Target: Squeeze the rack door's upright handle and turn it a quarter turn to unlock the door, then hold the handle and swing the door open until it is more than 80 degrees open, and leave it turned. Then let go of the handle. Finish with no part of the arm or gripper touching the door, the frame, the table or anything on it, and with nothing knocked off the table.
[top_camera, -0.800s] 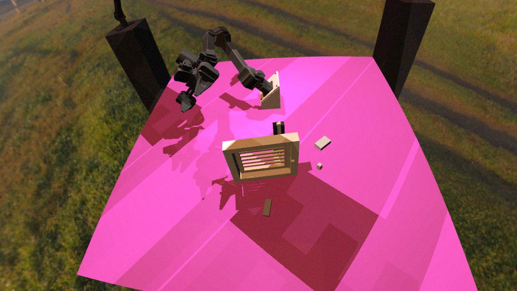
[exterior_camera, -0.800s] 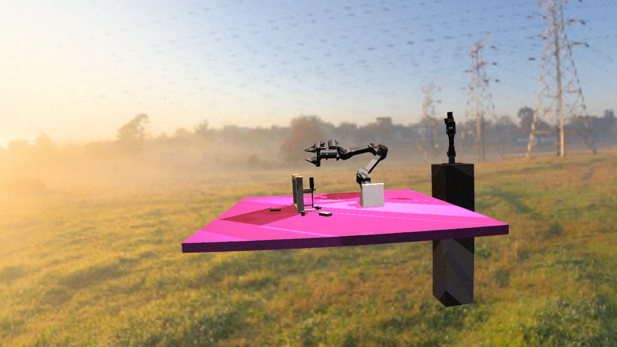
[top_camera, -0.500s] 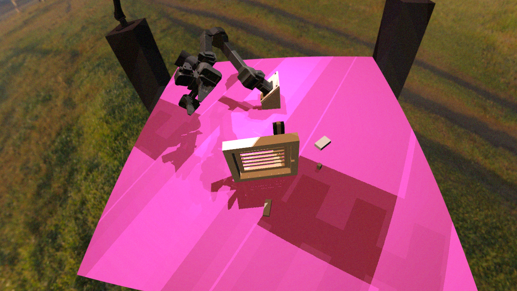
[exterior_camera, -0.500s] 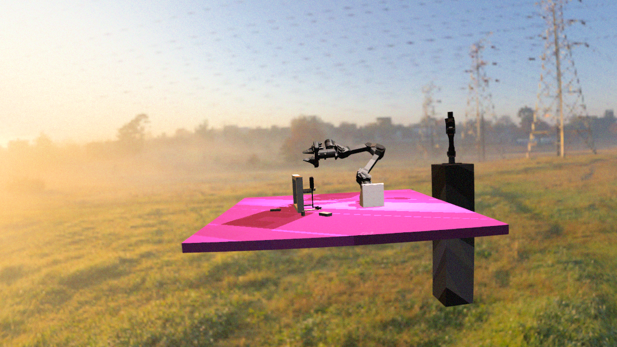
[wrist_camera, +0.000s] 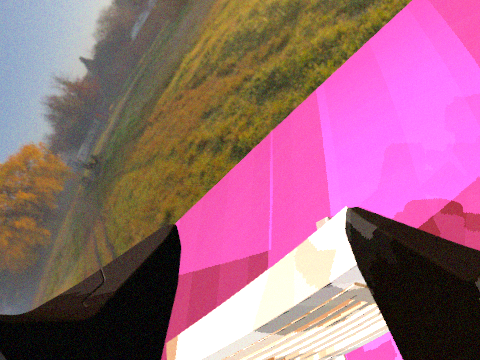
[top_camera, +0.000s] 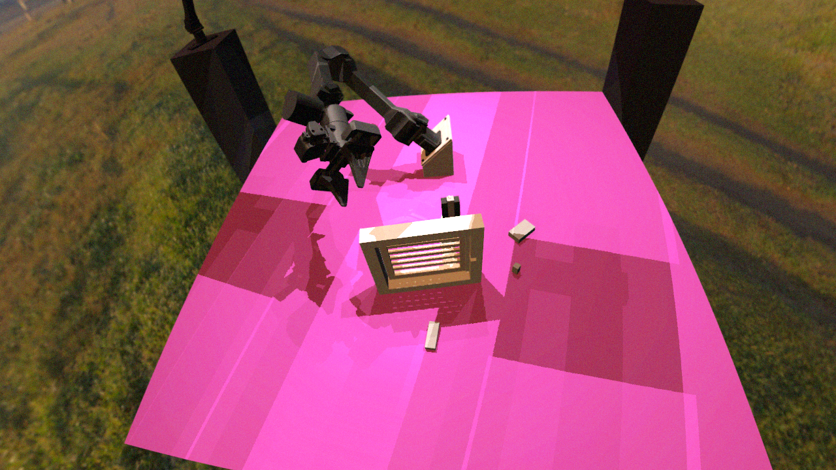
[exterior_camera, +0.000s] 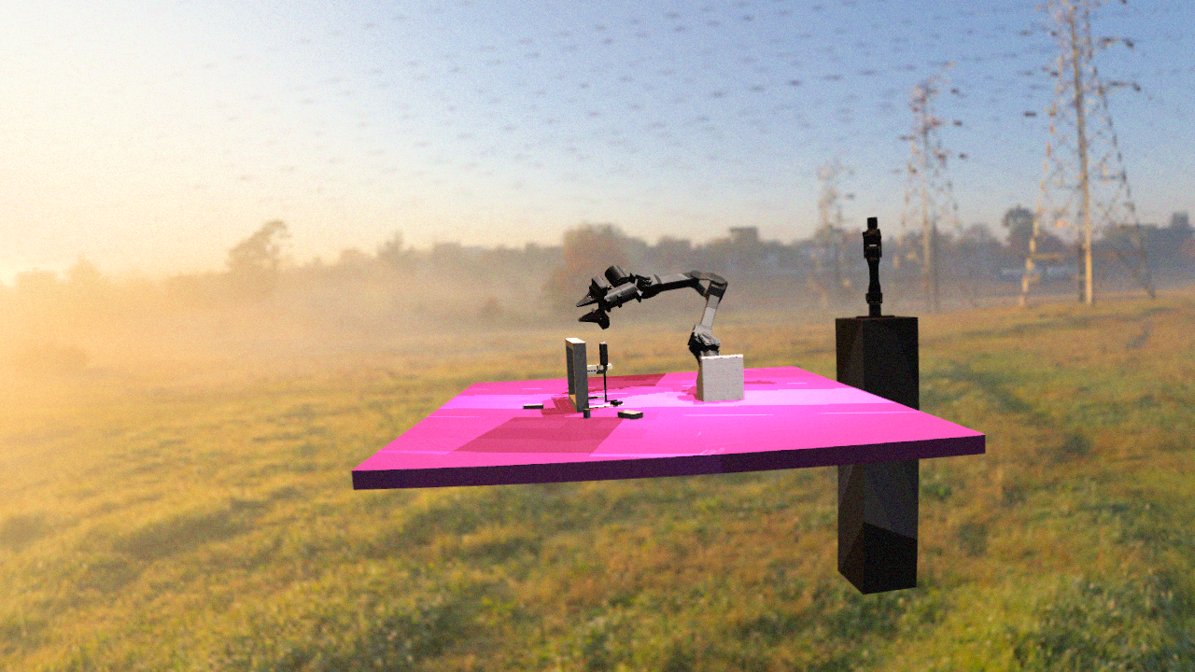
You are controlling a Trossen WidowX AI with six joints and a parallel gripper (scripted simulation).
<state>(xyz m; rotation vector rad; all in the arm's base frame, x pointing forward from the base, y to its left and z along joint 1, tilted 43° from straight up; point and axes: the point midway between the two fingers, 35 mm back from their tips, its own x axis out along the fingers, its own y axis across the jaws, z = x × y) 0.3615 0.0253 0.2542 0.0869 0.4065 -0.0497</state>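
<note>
The gripper (top_camera: 352, 195) (exterior_camera: 580, 311) (wrist_camera: 262, 217) is partly open and empty, tilted down in the air above and on the arm's side of the door frame. The pale frame (top_camera: 420, 228) (exterior_camera: 576, 375) (wrist_camera: 300, 270) stands upright on the pink table (top_camera: 327, 408) (exterior_camera: 668, 468). Its slatted door looks closed, in line with the frame. The black handle (top_camera: 450, 206) (exterior_camera: 603, 354) stands upright on the arm's side, right of the gripper in the top view. The gripper is clear of it. The wrist view does not show the handle.
A pale block (top_camera: 521, 230) (exterior_camera: 629, 414) and a small cube (top_camera: 516, 268) (exterior_camera: 586, 413) lie beside the frame. Another block (top_camera: 432, 335) (exterior_camera: 533, 407) lies on the frame's side away from the arm. The arm's wedge-shaped base (top_camera: 439, 160) (exterior_camera: 723, 377) stands farther back. Dark pillars stand beyond the table.
</note>
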